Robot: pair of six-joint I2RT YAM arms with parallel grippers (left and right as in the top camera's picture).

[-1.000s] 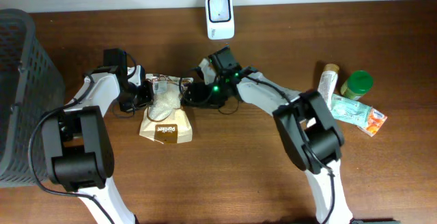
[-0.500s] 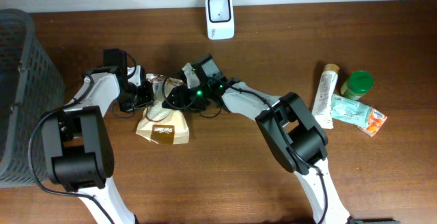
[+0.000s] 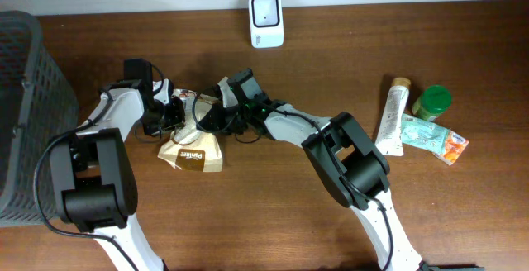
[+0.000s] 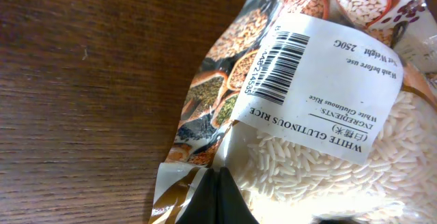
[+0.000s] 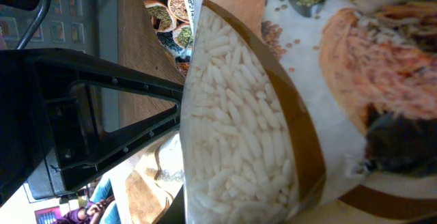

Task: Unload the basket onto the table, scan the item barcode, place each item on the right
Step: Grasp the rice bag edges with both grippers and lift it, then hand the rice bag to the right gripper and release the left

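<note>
Two clamped on rice bag (image 3: 197,154) edges, left end effector (image 3: 178,114), right end effector (image 3: 205,121), open table (image 3: 248,221) nearside

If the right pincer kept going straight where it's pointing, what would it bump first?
The bag of rice, right at its tips; the left pincer seems to sit just behind it.

Rice bag (image 3: 195,149) lies on table (image 3: 273,213) between left pincer (image 3: 171,116) and right pincer (image 3: 210,119), scanner (image 3: 266,21) behind.
</note>
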